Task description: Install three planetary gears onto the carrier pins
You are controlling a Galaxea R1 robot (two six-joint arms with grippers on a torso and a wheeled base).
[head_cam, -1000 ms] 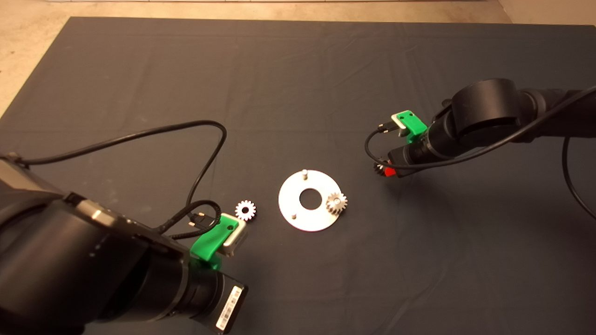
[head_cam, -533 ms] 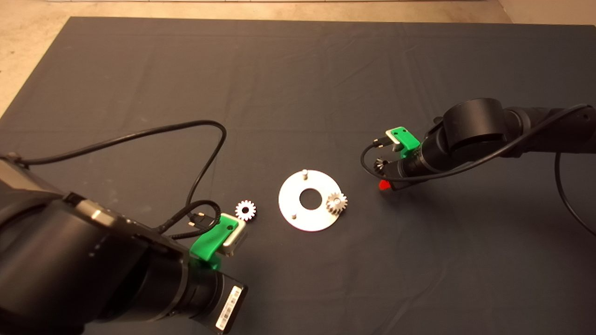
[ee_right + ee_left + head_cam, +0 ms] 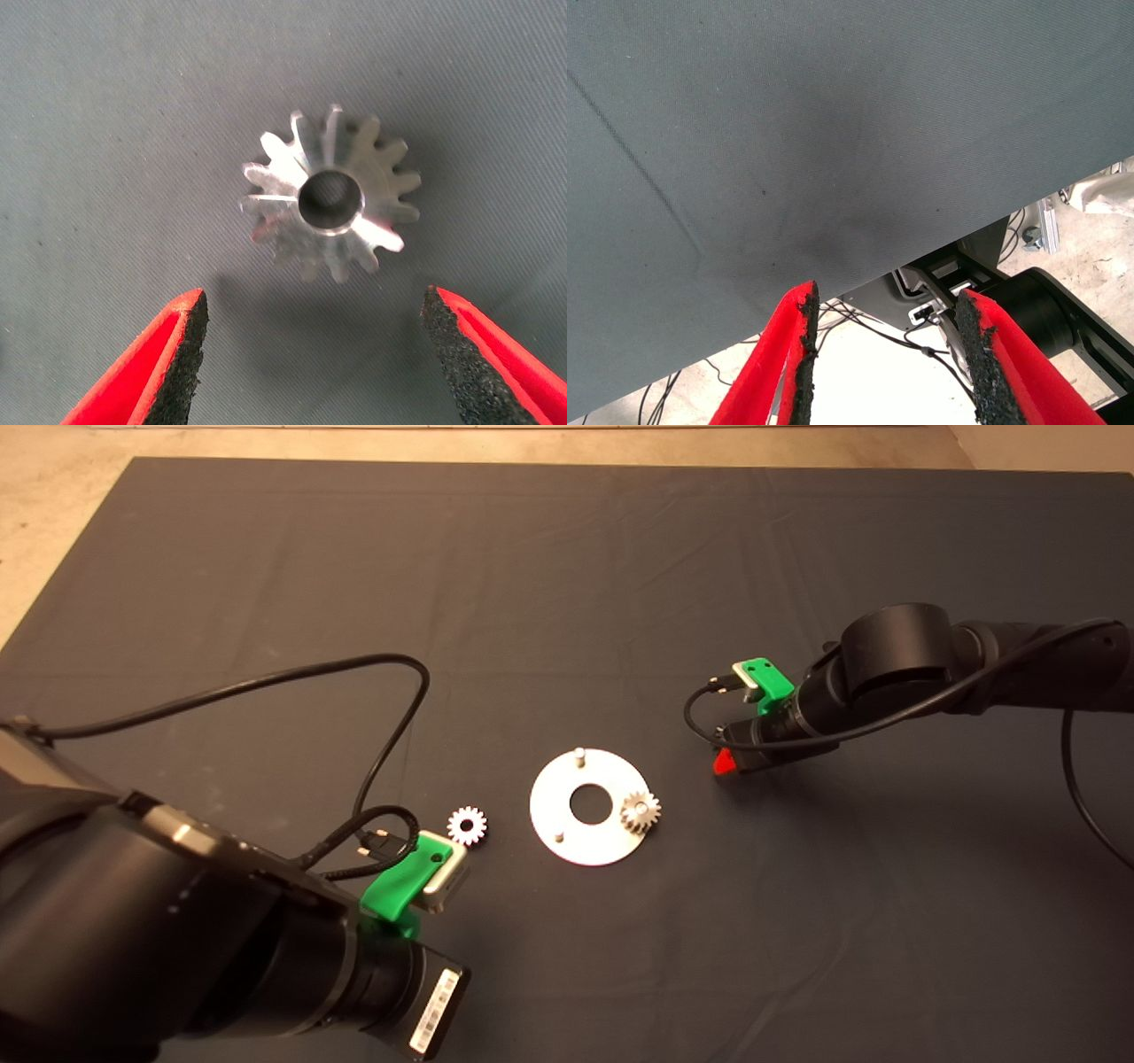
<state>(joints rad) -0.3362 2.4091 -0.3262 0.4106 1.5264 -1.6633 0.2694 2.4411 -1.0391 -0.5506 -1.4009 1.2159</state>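
Observation:
The round silver plate (image 3: 549, 793) lies mid-mat with two bare carrier pins (image 3: 578, 755) (image 3: 559, 836). One planetary gear (image 3: 640, 811) sits at the plate's right rim. A second gear (image 3: 467, 825) lies on the mat left of the plate. A third gear (image 3: 330, 199) lies flat on the mat, just ahead of the open fingers of my right gripper (image 3: 314, 301); the head view hides it under that gripper (image 3: 725, 763), right of the plate. My left gripper (image 3: 881, 297) is open and empty, parked at the mat's near left edge.
The left arm (image 3: 177, 948) fills the lower left corner of the head view, and its cable (image 3: 390, 664) loops over the mat left of the plate. Bare floor (image 3: 53, 478) shows beyond the mat's far left edge.
My right arm has moved lower and its gripper has settled over the third gear, which now hides beneath it in the head view. The left arm, plate and other gears have not moved.

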